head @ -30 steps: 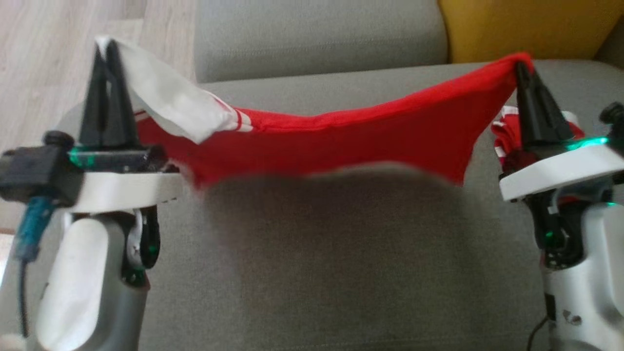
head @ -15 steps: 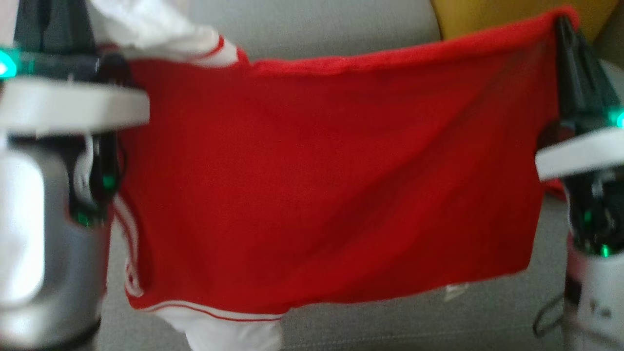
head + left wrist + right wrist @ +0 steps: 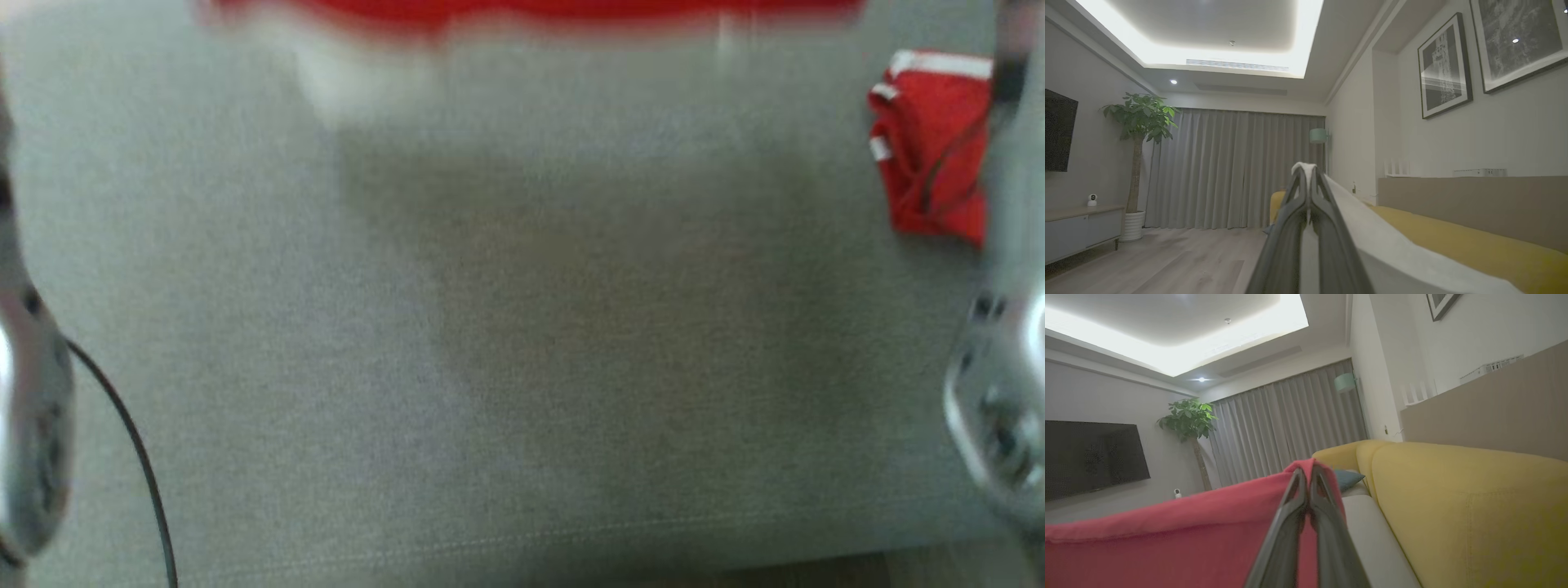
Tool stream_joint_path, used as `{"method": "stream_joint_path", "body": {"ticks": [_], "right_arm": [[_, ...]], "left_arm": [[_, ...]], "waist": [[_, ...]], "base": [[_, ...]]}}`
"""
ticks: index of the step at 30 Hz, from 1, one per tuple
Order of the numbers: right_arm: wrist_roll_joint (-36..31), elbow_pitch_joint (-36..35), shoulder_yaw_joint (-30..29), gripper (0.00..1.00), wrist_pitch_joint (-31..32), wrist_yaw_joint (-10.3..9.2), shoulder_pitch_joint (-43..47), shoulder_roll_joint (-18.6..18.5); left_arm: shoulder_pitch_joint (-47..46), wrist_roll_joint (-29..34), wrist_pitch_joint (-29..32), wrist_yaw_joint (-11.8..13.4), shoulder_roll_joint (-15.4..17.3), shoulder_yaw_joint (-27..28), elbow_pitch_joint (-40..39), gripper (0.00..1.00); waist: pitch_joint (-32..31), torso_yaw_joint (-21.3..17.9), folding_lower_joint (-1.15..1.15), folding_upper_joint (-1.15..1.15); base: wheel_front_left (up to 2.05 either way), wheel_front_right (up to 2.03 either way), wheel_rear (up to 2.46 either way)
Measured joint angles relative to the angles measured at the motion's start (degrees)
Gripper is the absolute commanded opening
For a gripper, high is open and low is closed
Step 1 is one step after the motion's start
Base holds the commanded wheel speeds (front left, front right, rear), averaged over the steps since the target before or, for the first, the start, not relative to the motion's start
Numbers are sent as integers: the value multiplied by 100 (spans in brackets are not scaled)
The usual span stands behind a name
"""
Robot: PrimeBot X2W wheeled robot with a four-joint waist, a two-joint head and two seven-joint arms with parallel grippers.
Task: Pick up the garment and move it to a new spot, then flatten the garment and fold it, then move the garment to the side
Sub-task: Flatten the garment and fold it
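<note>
I've got both sets of jaws clenched on the garment [image 3: 1167, 539], the left jaws on its white end and the right jaws on a red corner, with the cloth slung between them above the grey sofa seat [image 3: 490, 327], a red bundle [image 3: 931, 147] lying on the right jaws' side, and the yellow backrest [image 3: 1453, 506] just beside them.

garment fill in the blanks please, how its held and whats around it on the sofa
The right gripper is shut on the ___ edge of the garment.
The left gripper is shut on a ___ part of it.
In the head view a second red garment lies bundled on the ___ sofa seat.
The sofa back beside the right gripper is ___.
Missing words: red; white; grey; yellow.
</note>
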Motion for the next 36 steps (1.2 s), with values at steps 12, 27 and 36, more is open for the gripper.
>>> {"method": "stream_joint_path", "body": {"ticks": [12, 27, 36], "right_arm": [[590, 2108, 498, 0, -1361, 0, -923, -131], [1767, 2848, 1633, 0, -739, 0, 1303, -408], [2245, 2533, 2409, 0, -52, 0, 2583, -813]], "left_arm": [[-388, 92, -755, -374, -267, -143, 1218, 0], [2662, 190, -757, -764, -248, -411, 1194, 0], [4300, 73, -635, -936, 16, -810, 892, 0]], "waist": [[631, 340, 0, 0], [128, 581, 0, 0], [-598, 594, 0, 0]], "base": [[0, 0, 0], [0, 0, 0], [0, 0, 0]]}}
